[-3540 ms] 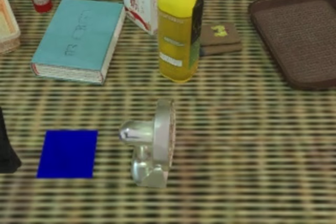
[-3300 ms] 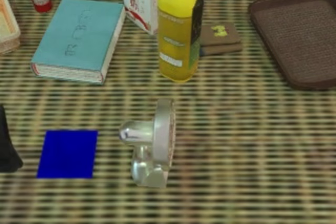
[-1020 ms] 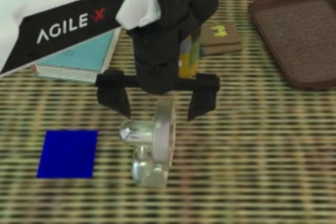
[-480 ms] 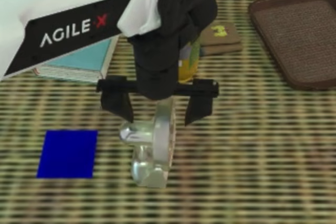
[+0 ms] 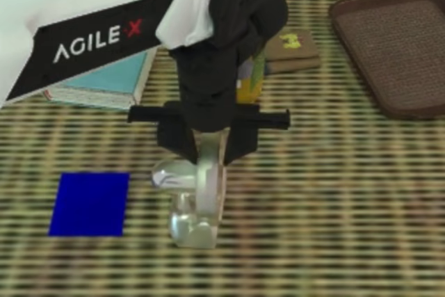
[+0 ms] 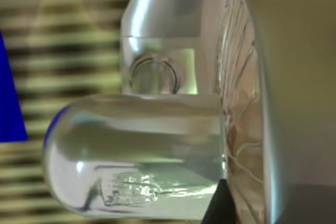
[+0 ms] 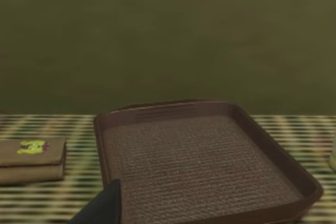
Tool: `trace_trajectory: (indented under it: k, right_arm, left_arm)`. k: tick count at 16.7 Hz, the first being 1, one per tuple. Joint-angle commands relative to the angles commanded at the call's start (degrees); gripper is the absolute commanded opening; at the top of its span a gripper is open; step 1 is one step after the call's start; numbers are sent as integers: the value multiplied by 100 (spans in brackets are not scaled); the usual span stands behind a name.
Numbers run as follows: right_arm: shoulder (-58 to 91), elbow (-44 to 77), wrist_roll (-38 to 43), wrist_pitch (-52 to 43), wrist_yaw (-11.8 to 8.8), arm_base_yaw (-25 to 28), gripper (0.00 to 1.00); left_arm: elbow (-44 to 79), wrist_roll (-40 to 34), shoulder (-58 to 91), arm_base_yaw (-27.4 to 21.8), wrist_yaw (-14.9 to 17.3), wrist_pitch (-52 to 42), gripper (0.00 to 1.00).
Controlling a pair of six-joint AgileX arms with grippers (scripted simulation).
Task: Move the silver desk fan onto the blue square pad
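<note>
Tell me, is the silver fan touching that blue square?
Apart. The top view shows a strip of woven table between the silver desk fan and the blue square pad.

**Soft, even light; glare on the metal**

Flat, dim, shadowless light covers the woven table (image 5: pixel 334 199). Just below the left gripper (image 5: pixel 208 145), the silver desk fan (image 5: pixel 198 196) shows bright highlights and warped reflections, filling the left wrist view, softly blurred.
</note>
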Motion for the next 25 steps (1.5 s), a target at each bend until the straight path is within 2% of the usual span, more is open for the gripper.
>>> trace_trajectory:
  k: [2,3,12,19,25]
  right_arm:
    - [0,0,0,0,0,0,100]
    - [0,0,0,0,0,0,100]
    - [0,0,0,0,0,0,100]
    - [0,0,0,0,0,0,100]
    - [0,0,0,0,0,0,100]
  left_arm:
    - [0,0,0,0,0,0,2]
    - [0,0,0,0,0,0,0]
    - [22,8,0,6,-1,-23,0]
    - [1087,-5,11,102,-1,-1079,0]
    - [1117,66,2,90,-3,-1131,0]
